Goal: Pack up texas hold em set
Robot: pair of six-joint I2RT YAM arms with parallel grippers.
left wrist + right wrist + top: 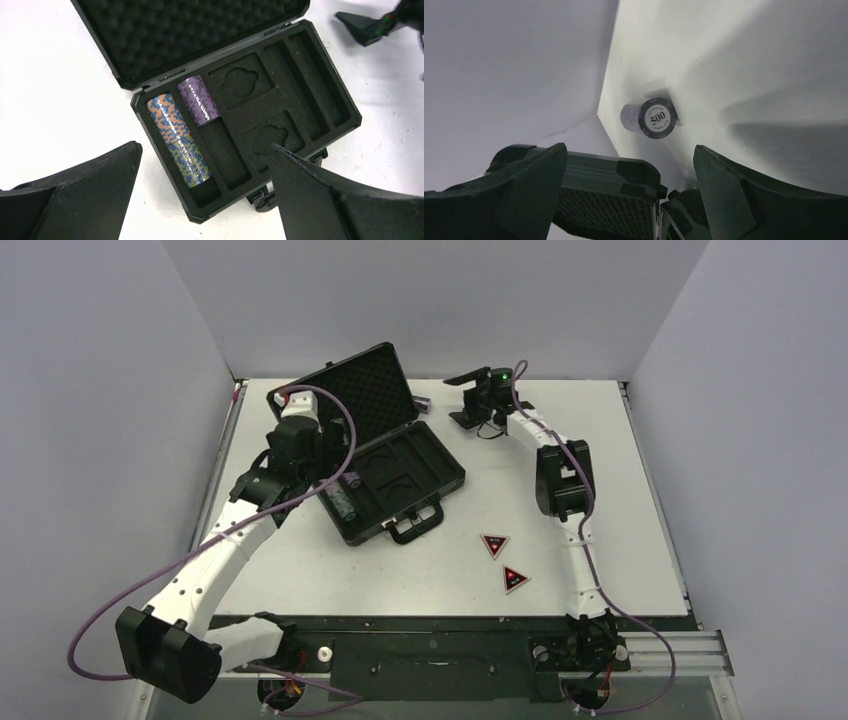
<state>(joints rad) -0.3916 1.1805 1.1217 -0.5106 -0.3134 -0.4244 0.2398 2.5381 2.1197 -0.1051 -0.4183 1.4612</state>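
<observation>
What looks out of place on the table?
One purple chip stack lies on its side behind the briefcase lid, by the back wall, outside the case. Two triangular tokens also sit loose on the table.

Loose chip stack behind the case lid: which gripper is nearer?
Right. The right gripper is just beside the stack, open and aimed at it. The left gripper hovers open over the case tray, on the lid's other side.
</observation>
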